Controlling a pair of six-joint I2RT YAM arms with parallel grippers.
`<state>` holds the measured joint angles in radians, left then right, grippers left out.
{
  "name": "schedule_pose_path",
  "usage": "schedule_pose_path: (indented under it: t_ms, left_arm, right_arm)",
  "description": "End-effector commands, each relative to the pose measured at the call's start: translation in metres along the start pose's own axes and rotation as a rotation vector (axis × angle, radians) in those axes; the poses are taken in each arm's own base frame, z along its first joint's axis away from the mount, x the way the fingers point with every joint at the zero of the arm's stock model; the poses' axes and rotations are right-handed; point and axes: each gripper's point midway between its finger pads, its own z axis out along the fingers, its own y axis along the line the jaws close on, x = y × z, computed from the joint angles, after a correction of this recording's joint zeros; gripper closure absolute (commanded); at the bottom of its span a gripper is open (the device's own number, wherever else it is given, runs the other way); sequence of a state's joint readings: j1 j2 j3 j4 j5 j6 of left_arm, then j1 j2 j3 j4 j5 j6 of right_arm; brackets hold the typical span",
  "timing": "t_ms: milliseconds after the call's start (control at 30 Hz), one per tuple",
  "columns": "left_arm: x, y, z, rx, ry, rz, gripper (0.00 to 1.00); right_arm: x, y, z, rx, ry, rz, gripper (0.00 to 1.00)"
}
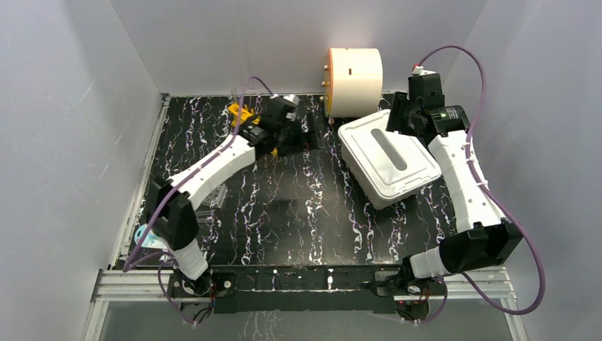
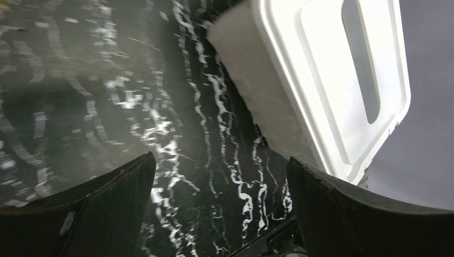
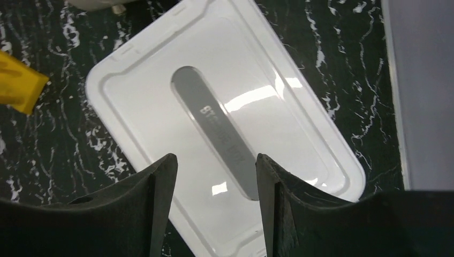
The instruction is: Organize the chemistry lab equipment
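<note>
The left gripper (image 2: 220, 159) is holding its black fingers (image 2: 107, 209) wide apart, with only the dark marbled table (image 2: 107, 80) between them. The white tub (image 2: 251, 80) is lying ahead of it, to the right. The yellow tube rack (image 1: 241, 116) is sitting just behind this gripper, partly hidden by the arm. The right gripper (image 3: 215, 158) is also gaping, empty, hovering over the tub's lid (image 3: 160, 107). The cream drum (image 1: 355, 71) is standing near it.
</note>
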<state>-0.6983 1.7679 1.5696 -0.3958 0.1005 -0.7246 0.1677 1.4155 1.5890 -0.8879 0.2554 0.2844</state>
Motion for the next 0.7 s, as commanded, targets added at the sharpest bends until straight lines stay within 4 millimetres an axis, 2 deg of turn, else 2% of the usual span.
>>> schedule_pose_path:
  t_ms: [0,100,200,300,367,433,533,667]
  left_arm:
    - [-0.012,0.070,-0.054,-0.219,-0.050,-0.025,0.08]
    - [-0.012,0.121,-0.082,-0.348,-0.062,-0.101,0.09]
    - [-0.006,0.156,-0.117,-0.447,-0.081,-0.157,0.09]
    - [0.017,0.188,-0.150,-0.572,-0.086,-0.252,0.09]
    - [0.041,0.207,-0.161,-0.622,-0.073,-0.320,0.12]
    - [0.058,0.223,-0.172,-0.669,-0.070,-0.390,0.20]
    - [0.075,0.253,-0.189,-0.786,-0.094,-0.478,0.39]
    - [0.095,0.285,-0.201,-0.878,-0.116,-0.607,0.55]
  right_arm:
    - [-0.009,0.059,-0.019,-0.144,-0.053,-0.071,0.36]
    - [-0.005,0.103,-0.029,-0.247,-0.085,-0.115,0.36]
    - [0.004,0.146,-0.041,-0.370,-0.112,-0.153,0.36]
    - [0.026,0.182,-0.045,-0.467,-0.106,-0.207,0.36]
    - [0.040,0.202,-0.043,-0.507,-0.092,-0.239,0.36]
    - [0.053,0.223,-0.044,-0.548,-0.083,-0.283,0.36]
    - [0.072,0.252,-0.046,-0.602,-0.074,-0.363,0.41]
    - [0.093,0.277,-0.049,-0.653,-0.054,-0.400,0.42]
